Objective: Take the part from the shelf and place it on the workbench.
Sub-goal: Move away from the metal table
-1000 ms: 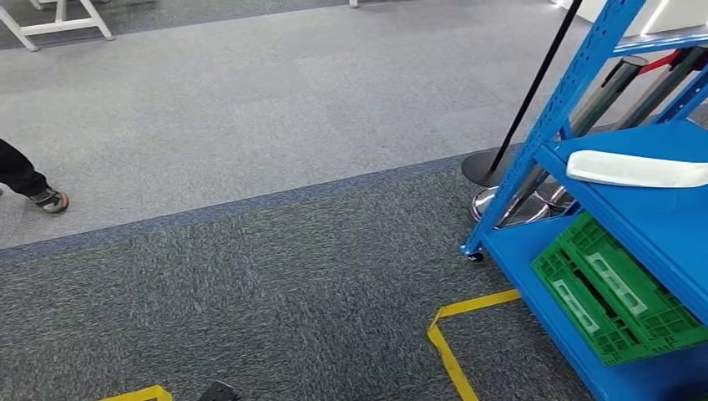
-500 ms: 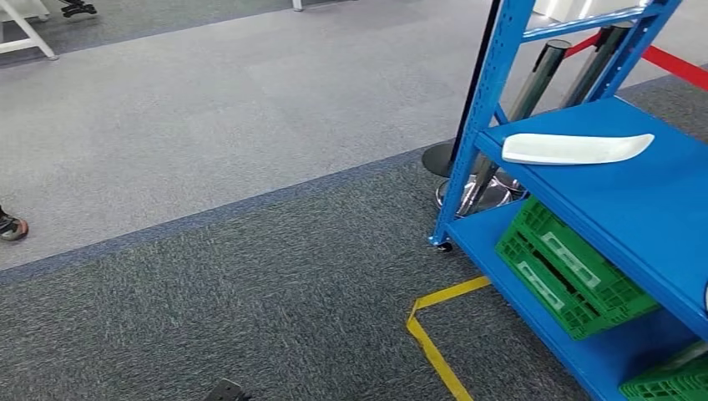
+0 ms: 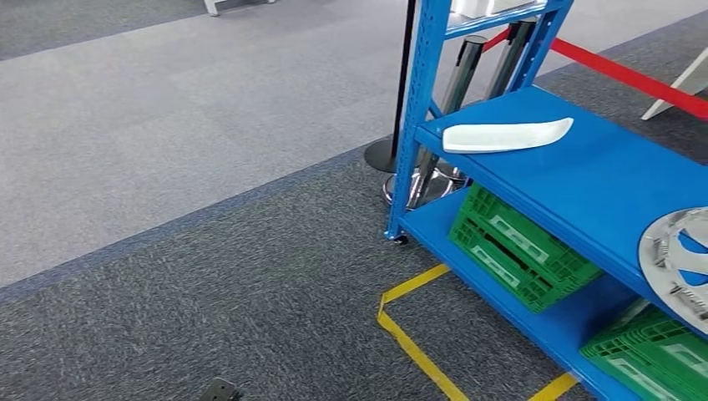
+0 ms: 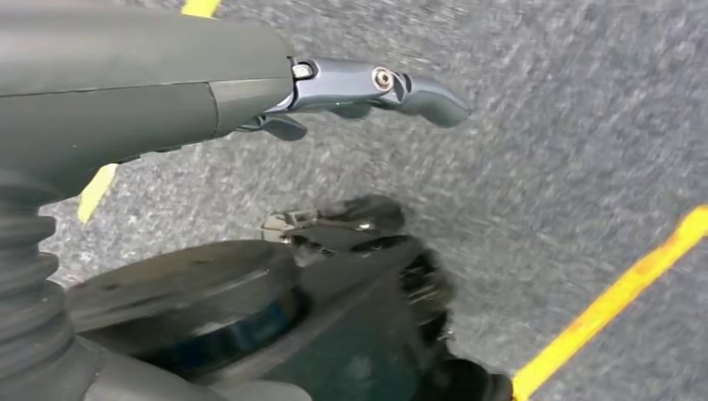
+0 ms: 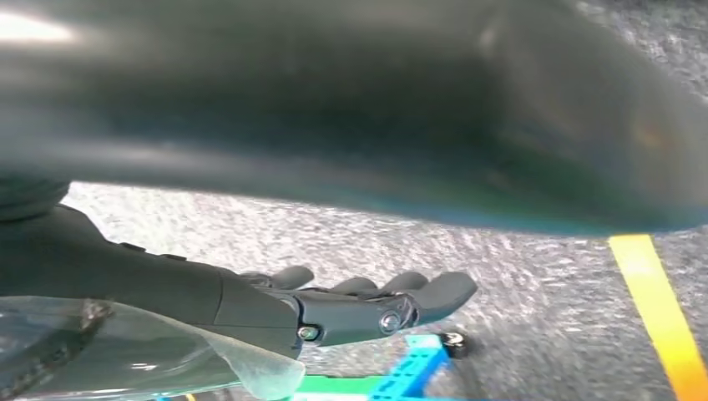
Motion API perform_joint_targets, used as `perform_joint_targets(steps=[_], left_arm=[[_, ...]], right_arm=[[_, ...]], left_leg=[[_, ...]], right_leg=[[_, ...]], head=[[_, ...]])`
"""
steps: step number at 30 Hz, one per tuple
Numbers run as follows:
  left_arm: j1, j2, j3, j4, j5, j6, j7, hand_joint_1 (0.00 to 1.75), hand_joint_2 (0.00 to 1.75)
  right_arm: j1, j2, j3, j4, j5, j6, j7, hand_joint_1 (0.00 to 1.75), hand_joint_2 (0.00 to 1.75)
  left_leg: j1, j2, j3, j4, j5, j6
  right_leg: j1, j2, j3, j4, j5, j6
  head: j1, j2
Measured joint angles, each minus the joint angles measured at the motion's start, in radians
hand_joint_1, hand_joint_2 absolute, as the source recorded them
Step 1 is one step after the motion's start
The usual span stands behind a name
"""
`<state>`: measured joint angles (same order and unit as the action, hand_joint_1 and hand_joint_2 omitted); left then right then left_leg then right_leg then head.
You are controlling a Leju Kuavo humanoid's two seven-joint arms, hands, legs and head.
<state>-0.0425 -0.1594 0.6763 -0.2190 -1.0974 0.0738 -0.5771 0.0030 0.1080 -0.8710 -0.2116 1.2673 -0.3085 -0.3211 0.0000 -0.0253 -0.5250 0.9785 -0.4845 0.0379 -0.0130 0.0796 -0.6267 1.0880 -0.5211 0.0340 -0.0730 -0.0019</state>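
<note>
The white part (image 3: 507, 135) lies flat on the blue shelf (image 3: 584, 184), on its middle deck near the front corner post, long and curved like a trim panel. No writing on it reads from the head view. Beside it along the same deck, a silver wheel cover (image 3: 678, 255) is cut off by the picture's right edge. Below, a green crate (image 3: 518, 259) sits on the bottom deck, pale labels on its side too small to read; a second green crate (image 3: 647, 359) is clipped at the corner. Yellow floor tape (image 3: 409, 334) marks the carpet just in front, and a red barrier belt (image 3: 626, 77) runs behind the posts.

Over to the left wrist view: the left hand (image 4: 367, 88) hangs above blurred grey carpet, fingers extended and lying close together, holding nothing, well apart from the part.

Right wrist view now: the right hand (image 5: 367, 305) likewise has its fingers stretched out side by side, empty. Past the fingertips a blue shelf foot with a small caster (image 5: 455, 342) peeks in, smeared by motion blur. The part cannot be made out here.
</note>
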Motion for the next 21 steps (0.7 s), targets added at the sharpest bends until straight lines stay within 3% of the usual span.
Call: perform_joint_targets(steps=[1, 3, 4, 5, 6, 8, 10, 12, 13, 15, 17, 18, 19, 20, 21], left_arm=[[0.001, -0.001, 0.0, 0.0, 0.0, -0.001, 0.0, 0.0, 1.75], [0.004, -0.002, 0.0, 0.0, -0.001, -0.002, 0.0, 0.0, 1.75], [0.005, -0.002, 0.0, 0.0, -0.001, -0.002, 0.0, 0.0, 1.75], [0.005, -0.002, 0.0, 0.0, -0.001, -0.002, 0.0, 0.0, 1.75], [0.004, -0.003, 0.0, 0.0, -0.001, -0.002, 0.0, 0.0, 1.75], [0.003, -0.004, 0.0, 0.0, -0.001, -0.002, 0.0, 0.0, 1.75], [0.001, -0.005, 0.0, 0.0, -0.001, -0.003, 0.0, 0.0, 1.75], [0.0, -0.005, 0.0, 0.0, -0.001, -0.003, 0.0, 0.0, 1.75], [-0.001, -0.005, 0.0, 0.0, -0.001, -0.003, 0.0, 0.0, 1.75], [-0.001, -0.005, 0.0, 0.0, -0.001, -0.003, 0.0, 0.0, 1.75], [0.001, -0.005, 0.0, 0.0, -0.001, -0.003, 0.0, 0.0, 1.75], [0.003, -0.005, 0.0, 0.0, -0.001, -0.004, 0.0, 0.0, 1.75], [0.005, -0.005, 0.0, 0.0, -0.002, -0.004, 0.001, 0.0, 1.75], [0.006, -0.005, 0.0, 0.0, -0.002, -0.004, 0.001, 0.0, 1.75], [0.007, -0.005, 0.0, 0.0, -0.002, -0.004, 0.001, 0.0, 1.75]], right_arm=[[-0.003, 0.0, 0.0, 0.0, 0.001, 0.0, 0.0, 0.0, 0.0], [-0.006, -0.001, -0.001, -0.001, 0.003, 0.0, -0.001, 0.0, 0.0], [-0.005, -0.002, -0.002, -0.001, 0.004, 0.0, -0.001, 0.0, 0.0], [-0.003, -0.003, -0.003, -0.001, 0.006, 0.0, -0.001, 0.0, 0.0], [-0.001, -0.003, -0.004, -0.001, 0.007, 0.0, -0.001, 0.0, 0.0], [-0.002, -0.004, -0.007, -0.001, 0.01, -0.001, -0.001, 0.0, 0.0], [-0.004, -0.004, -0.009, -0.001, 0.013, -0.001, -0.001, 0.0, 0.0], [-0.003, -0.004, -0.011, -0.002, 0.017, -0.002, -0.002, 0.0, 0.0], [-0.002, -0.004, -0.011, -0.002, 0.018, -0.002, -0.001, 0.0, 0.0], [-0.002, -0.004, -0.012, -0.001, 0.019, -0.002, -0.001, 0.0, 0.0], [-0.006, -0.004, -0.012, -0.002, 0.019, -0.002, 0.0, 0.0, 0.0], [-0.007, -0.004, -0.012, -0.002, 0.019, -0.002, 0.0, 0.0, 0.0], [-0.006, -0.004, -0.012, -0.002, 0.019, -0.002, 0.001, 0.0, 0.0], [-0.005, -0.004, -0.012, -0.002, 0.019, -0.002, 0.002, 0.0, 0.0], [-0.004, -0.004, -0.012, -0.002, 0.019, -0.002, 0.002, 0.0, 0.0]], left_leg=[[-0.002, 0.015, 0.003, -0.006, 0.002, 0.002], [-0.004, 0.05, 0.003, -0.007, 0.001, 0.004], [-0.004, 0.065, 0.003, -0.007, -0.001, 0.003], [-0.003, 0.08, 0.004, -0.006, -0.002, 0.001], [-0.002, 0.092, 0.005, -0.004, -0.005, -0.002], [-0.002, 0.113, 0.008, 0.005, -0.014, -0.013], [-0.006, 0.13, 0.01, 0.016, -0.022, -0.025], [-0.006, 0.145, 0.013, 0.02, -0.025, -0.032], [-0.004, 0.14, 0.014, 0.023, -0.029, -0.037], [0.002, 0.097, -0.002, 0.068, -0.066, -0.047], [0.006, 0.048, -0.056, 0.192, -0.132, -0.053], [0.007, 0.039, -0.087, 0.26, -0.158, -0.054], [0.007, 0.036, -0.109, 0.305, -0.167, -0.054], [0.007, 0.035, -0.115, 0.314, -0.156, -0.053], [0.007, 0.031, -0.104, 0.282, -0.125, -0.051]], right_leg=[[0.001, -0.036, -0.024, 0.049, -0.031, 0.003], [-0.001, -0.068, -0.076, 0.165, -0.087, 0.012], [-0.004, -0.073, -0.086, 0.194, -0.094, 0.018], [-0.007, -0.078, -0.078, 0.188, -0.083, 0.023], [-0.009, -0.086, -0.049, 0.141, -0.055, 0.027], [-0.011, -0.123, 0.034, 0.002, 0.0, 0.03], [-0.009, -0.146, 0.078, -0.073, 0.018, 0.016], [-0.006, -0.131, 0.078, -0.075, 0.017, -0.002], [-0.007, -0.122, 0.077, -0.075, 0.018, -0.008], [-0.011, -0.103, 0.076, -0.078, 0.022, -0.02], [-0.013, -0.08, 0.075, -0.079, 0.024, -0.028], [-0.013, -0.066, 0.075, -0.078, 0.025, -0.03], [-0.012, -0.052, 0.075, -0.078, 0.025, -0.03], [-0.012, -0.037, 0.076, -0.078, 0.025, -0.03], [-0.013, -0.022, 0.077, -0.078, 0.025, -0.03]], head=[[0.003, 0.0], [0.007, 0.0], [0.007, 0.0], [0.007, 0.0], [0.007, 0.0], [0.007, 0.0], [0.005, 0.0], [0.003, 0.0], [0.003, 0.0], [0.003, 0.0], [0.001, 0.0], [0.001, 0.0], [0.001, 0.0], [0.001, 0.0], [0.001, 0.0]])
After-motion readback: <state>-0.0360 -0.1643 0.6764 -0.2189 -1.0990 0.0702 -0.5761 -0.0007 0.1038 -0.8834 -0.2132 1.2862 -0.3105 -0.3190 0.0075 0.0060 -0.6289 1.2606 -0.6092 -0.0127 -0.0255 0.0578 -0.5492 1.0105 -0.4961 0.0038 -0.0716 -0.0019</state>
